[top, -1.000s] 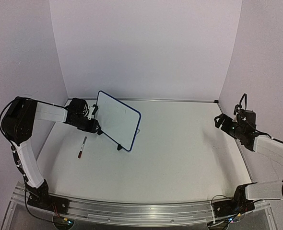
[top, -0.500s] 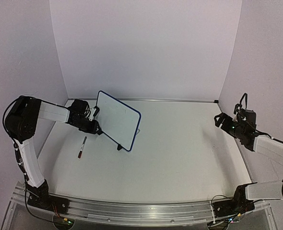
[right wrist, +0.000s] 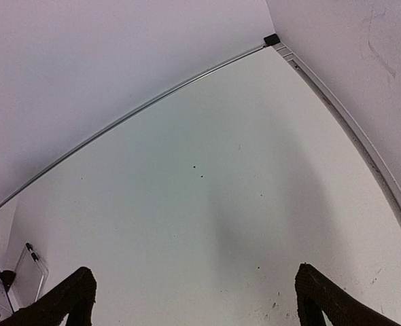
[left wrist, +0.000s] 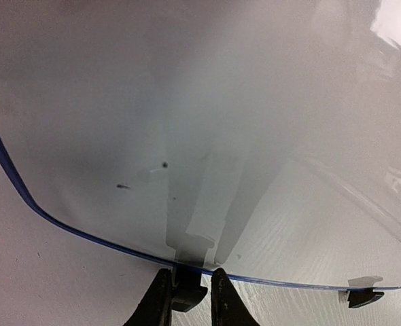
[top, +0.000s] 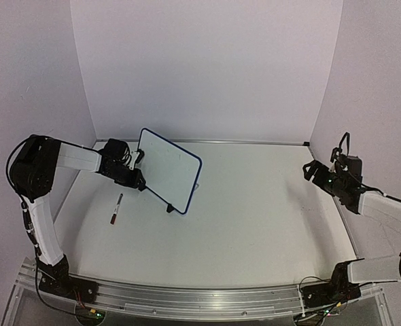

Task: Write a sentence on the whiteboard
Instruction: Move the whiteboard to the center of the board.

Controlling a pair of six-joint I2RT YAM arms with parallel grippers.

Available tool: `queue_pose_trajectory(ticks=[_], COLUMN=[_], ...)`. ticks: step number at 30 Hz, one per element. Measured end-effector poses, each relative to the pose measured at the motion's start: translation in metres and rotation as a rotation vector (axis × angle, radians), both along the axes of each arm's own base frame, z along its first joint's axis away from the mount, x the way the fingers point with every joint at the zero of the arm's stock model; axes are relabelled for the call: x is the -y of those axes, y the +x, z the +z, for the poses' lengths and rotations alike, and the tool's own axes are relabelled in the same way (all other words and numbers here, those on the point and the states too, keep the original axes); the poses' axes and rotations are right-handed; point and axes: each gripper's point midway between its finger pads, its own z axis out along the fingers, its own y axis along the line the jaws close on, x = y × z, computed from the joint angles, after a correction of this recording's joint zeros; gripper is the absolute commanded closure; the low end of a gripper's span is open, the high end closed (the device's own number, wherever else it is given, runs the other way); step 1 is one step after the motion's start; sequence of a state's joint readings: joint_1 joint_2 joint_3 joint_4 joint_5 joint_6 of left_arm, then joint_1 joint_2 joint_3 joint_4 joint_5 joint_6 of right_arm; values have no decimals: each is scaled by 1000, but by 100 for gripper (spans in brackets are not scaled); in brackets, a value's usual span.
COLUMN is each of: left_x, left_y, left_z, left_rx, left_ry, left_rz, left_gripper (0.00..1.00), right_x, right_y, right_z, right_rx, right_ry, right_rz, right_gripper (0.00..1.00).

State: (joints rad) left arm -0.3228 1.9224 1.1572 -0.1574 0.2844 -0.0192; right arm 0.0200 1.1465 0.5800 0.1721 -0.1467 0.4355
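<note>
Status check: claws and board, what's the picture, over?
Left claw straddling whiteboard foot, grip unconfirmed. Right claw open, well away. Marker lying on table, nothing blocking.

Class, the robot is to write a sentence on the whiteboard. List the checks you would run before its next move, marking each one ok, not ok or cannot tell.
1. Whiteboard standing on the table: ok.
2. Left hand at the board's edge, straddling its black foot: ok.
3. Left hand clamped firmly on that foot: cannot tell.
4. Marker in a hand: not ok; it lies on the table near the left hand, apart from it.
5. Right hand open and holding nothing: ok.
6. Board face free for writing: ok; the top view shows no writing, and the left wrist view shows only small specks.
</note>
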Motion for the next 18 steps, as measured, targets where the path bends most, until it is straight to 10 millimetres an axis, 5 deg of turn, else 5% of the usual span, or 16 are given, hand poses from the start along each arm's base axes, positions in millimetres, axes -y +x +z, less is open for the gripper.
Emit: queue_pose_trajectory(ticks=[18], left_x=[23], left_y=[-36], left_z=[-17], left_rx=[4], left_ry=[34], left_rz=[27], left_gripper=[86], right_x=[0], right_y=[0], right_z=[0], right_rx=[1], right_ry=[0], right_rz=[-1], right_gripper=[2])
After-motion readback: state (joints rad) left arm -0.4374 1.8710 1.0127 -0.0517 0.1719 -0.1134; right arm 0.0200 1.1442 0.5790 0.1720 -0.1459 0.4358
